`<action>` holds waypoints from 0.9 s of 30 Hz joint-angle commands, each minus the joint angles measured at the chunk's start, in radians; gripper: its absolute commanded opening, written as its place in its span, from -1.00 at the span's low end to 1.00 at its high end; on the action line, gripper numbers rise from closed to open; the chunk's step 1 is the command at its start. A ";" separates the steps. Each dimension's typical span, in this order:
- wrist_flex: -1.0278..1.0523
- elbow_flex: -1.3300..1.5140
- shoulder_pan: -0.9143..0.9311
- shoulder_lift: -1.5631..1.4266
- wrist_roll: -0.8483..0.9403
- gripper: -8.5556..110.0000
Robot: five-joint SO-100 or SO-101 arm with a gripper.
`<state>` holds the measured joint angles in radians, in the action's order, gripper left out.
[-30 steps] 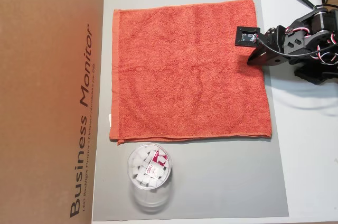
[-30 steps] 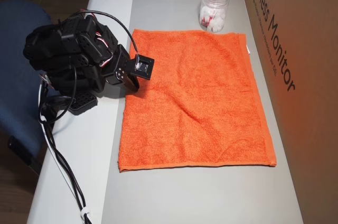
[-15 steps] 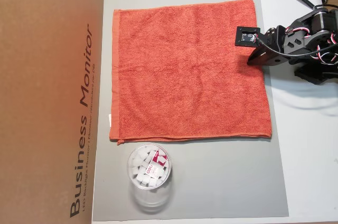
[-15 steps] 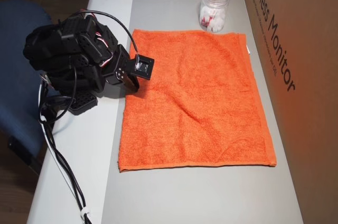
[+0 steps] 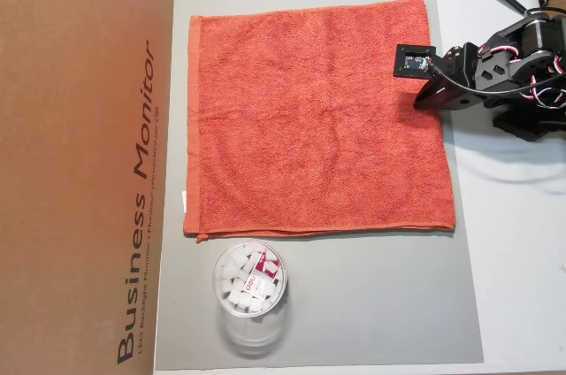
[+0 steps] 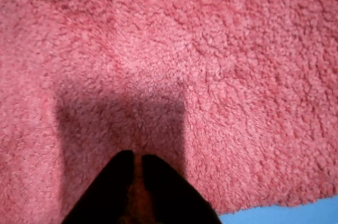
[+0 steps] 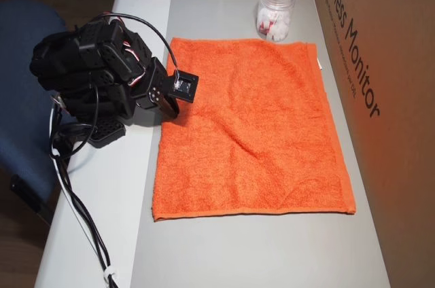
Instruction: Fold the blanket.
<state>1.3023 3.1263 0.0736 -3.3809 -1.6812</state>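
Lying flat and unfolded on a grey mat (image 5: 354, 304) on the worktop (image 7: 102, 220), the blanket (image 5: 314, 123) spreads out from under the claw (image 6: 136, 156), which sits low over it, next to the hem nearest the arm's base. In the wrist view the two dark fingertips (image 6: 119, 168) point into the pile with only a thin slit between them, so the claw is closed or all but closed, with no cloth pinched in it. Its shadow falls on the terry just ahead of the tips.

In both overhead views the small square camera module (image 5: 414, 61) on the wrist hangs over the blanket's edge. Well away from the claw, beyond one corner of the blanket, stands a clear jar (image 7: 275, 9) of white pieces. A brown cardboard box (image 5: 84, 163) printed "Business Monitor" borders the blanket's far hem, opposite the claw.
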 commanded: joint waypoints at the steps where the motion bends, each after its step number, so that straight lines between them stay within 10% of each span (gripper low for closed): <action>1: -0.002 0.008 -0.003 -0.012 0.011 -0.86; 27: 0.002 -0.005 -0.003 -0.006 0.011 -0.86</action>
<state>1.3023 3.1263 0.0736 -3.3809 -1.6812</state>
